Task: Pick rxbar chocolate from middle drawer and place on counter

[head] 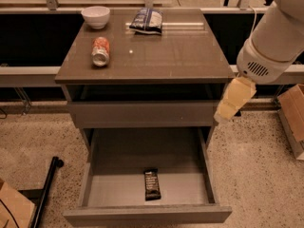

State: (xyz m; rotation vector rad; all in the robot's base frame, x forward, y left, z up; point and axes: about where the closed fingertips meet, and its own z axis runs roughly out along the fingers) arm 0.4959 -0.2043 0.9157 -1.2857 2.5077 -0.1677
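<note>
Closest to us, the middle drawer [147, 213] is pulled wide open, and we can see its smooth grey floor. The rxbar chocolate [152, 184] lies flat on that floor, near the front and about in the middle, with its pale label end pointing to the back. Nothing is touching it. A black pole [46, 190] lies on the speckled floor to the left of the drawer. Higher up and to the right is the gripper [230, 106]. It hangs in the air just beside the right side of the cabinet, about level with the front of the shallower drawer [142, 113] above. It is pale yellow and points down and to the left. The bar is well below it and off to its left, and the two are far apart. I cannot tell if the gripper is open or closed, and it holds nothing that I can see. Farther back is the counter [171, 56], flat and shiny. A can [100, 51] lies on its side near the left. Behind it a white bowl [95, 16] stands at the back left corner, and a chip bag [147, 21] lies at the back middle.
</note>
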